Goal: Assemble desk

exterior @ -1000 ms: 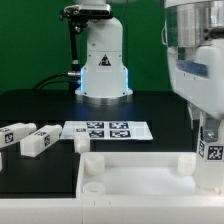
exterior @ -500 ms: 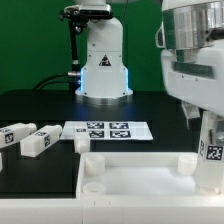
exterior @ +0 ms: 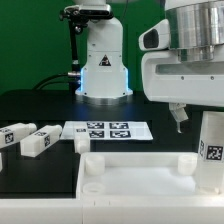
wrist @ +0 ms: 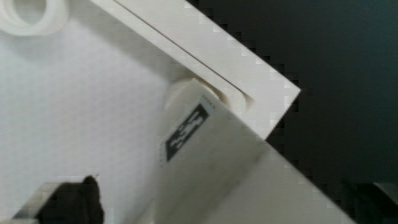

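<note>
The tabletop (exterior: pixel 130 185) lies flat across the bottom of the exterior view with its round sockets (exterior: pixel 92 165) facing up, which I take to be so that legs can be lowered into them from above. One leg (exterior: pixel 212 150) stands upright at the tabletop's corner on the exterior view's right, its tag facing the camera. The wrist view looks down along this leg (wrist: pixel 191 130) to the corner where it meets the board. Whether it is fully seated there I cannot tell. The gripper (exterior: pixel 199 117) hangs just above and around the top of that leg. The one finger (exterior: pixel 178 118) in view stands off the leg's side with a gap between them, and the other finger is cut off by the frame edge. The jaws therefore read as spread wide with nothing gripped, and the leg stands on its own. Two loose legs (exterior: pixel 36 141) lie on their sides at the middle of the exterior view's left, well apart from the tabletop, probably parked within reach until needed. A smaller white piece (exterior: pixel 82 143) near the tabletop's back corner may be another leg seen end-on. The marker board (exterior: pixel 108 130) lies flat on the black table (exterior: pixel 40 105) just behind the tabletop. The arm's base (exterior: pixel 102 62) stands behind it at upper centre, out of the work area.
</note>
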`<action>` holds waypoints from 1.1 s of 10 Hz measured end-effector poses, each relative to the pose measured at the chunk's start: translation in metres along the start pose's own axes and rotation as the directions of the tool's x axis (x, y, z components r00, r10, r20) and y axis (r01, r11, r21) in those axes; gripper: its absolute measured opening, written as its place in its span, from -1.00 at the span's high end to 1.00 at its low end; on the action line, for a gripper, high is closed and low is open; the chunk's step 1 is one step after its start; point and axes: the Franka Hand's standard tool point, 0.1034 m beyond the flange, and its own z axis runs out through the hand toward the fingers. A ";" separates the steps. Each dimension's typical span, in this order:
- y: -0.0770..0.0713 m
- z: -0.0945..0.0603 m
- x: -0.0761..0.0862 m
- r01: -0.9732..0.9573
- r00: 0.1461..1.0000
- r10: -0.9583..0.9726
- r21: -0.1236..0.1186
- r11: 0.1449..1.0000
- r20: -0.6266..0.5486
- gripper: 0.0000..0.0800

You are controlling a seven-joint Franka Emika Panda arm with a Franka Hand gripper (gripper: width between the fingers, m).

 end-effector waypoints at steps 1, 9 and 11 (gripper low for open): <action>-0.003 -0.001 -0.002 0.217 0.976 -0.217 -0.021 0.976 -0.012 -0.62; -0.003 0.000 -0.004 0.252 0.967 -0.253 -0.038 0.967 -0.017 0.26; -0.001 0.001 -0.003 -0.044 0.999 0.043 -0.036 0.998 -0.026 0.27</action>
